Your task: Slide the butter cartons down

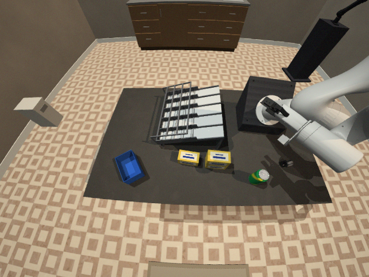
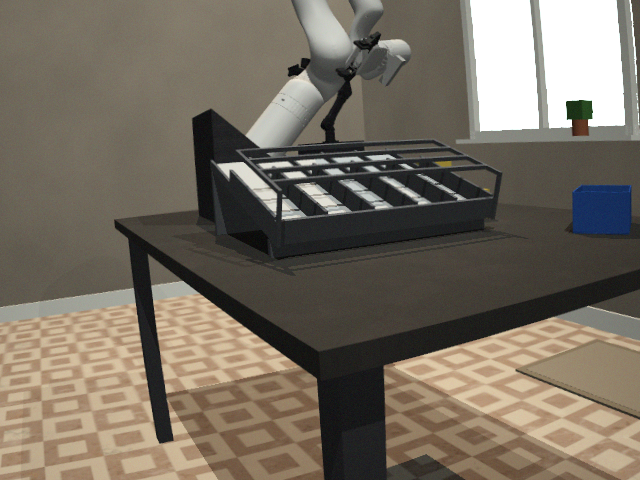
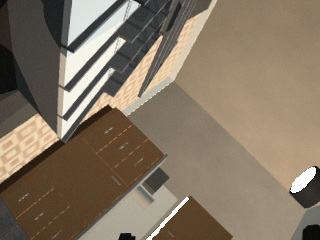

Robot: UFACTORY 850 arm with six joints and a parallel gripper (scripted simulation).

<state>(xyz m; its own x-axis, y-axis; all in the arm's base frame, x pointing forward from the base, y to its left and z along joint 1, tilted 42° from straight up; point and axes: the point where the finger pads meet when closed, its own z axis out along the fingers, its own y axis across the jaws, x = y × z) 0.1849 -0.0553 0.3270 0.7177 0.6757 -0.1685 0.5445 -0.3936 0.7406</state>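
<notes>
The grey shelf (image 1: 190,112) with five sloped lanes stands mid-table, and its lanes look empty. It also shows in the exterior view (image 2: 361,196) and at the top left of the wrist view (image 3: 95,60). Two yellow butter cartons (image 1: 188,157) (image 1: 218,159) lie side by side on the table in front of the shelf. A third carton is not clearly in view. My gripper (image 1: 273,107) is open and empty. It is held high above the black box to the right of the shelf, far from the cartons. It also shows in the exterior view (image 2: 356,54). The fingertips just show at the bottom edge of the wrist view.
A blue bin (image 1: 128,166) sits at the table's front left. A green can (image 1: 258,176) stands upright right of the cartons, with a small dark object (image 1: 286,163) beyond it. A black box stands right of the shelf. A brown dresser (image 1: 187,23) stands at the back wall.
</notes>
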